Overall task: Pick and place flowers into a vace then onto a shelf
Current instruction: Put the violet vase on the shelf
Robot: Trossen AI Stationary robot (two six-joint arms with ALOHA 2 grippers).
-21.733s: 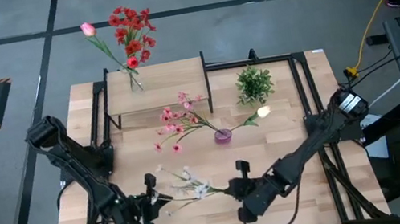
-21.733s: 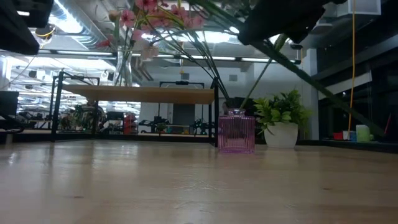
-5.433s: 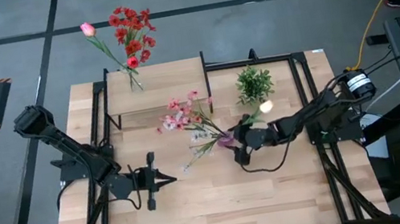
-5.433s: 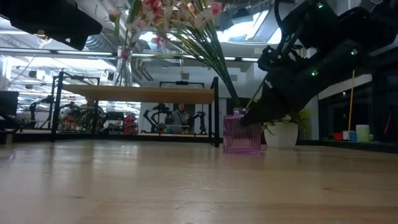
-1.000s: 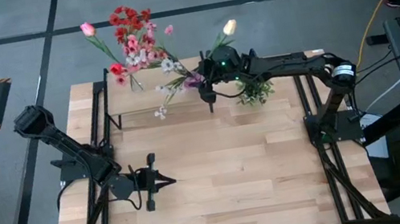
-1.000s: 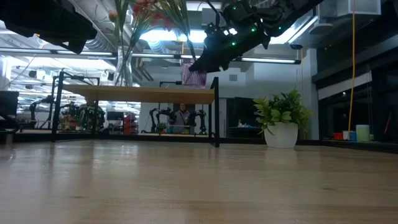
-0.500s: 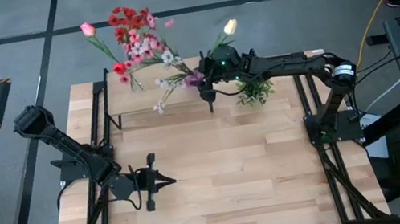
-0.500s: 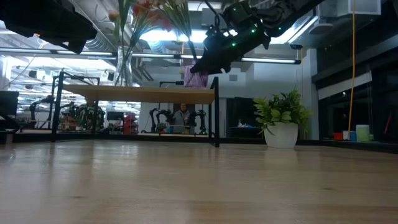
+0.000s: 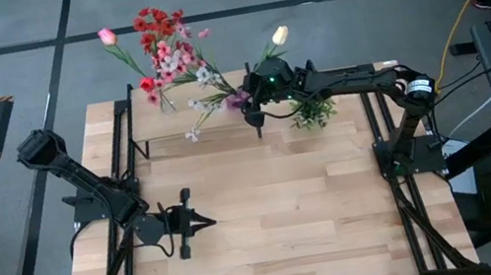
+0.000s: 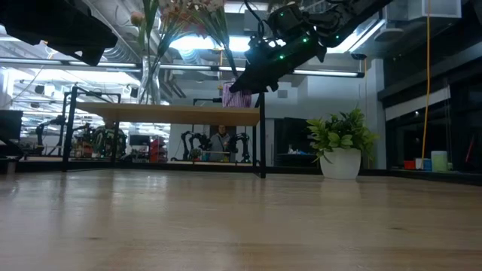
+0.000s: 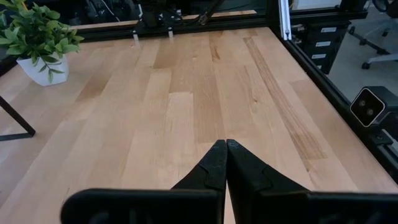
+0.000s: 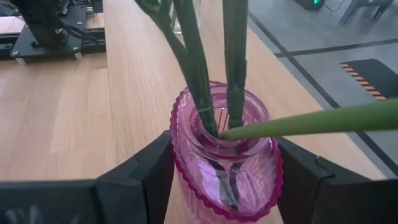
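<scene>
The ribbed pink glass vase point(image 12: 225, 155) of green-stemmed flowers point(image 9: 190, 72) is being grasped by the right gripper point(image 12: 224, 177) over the low light-wood shelf point(image 10: 169, 114)'s right end, seemingly just above it; it is best lowered upright, well inside the edge. The left gripper point(image 11: 225, 163) is being kept clenched, empty, near the desk's point(image 9: 268, 214) front-left.

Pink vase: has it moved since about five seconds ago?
Yes. The pink vase went from mid-table to the shelf's right end, beside the potted plant.

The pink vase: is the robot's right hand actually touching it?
Touching. In the right wrist view, the right hand's two dark fingers press against both sides of the pink vase.
</scene>
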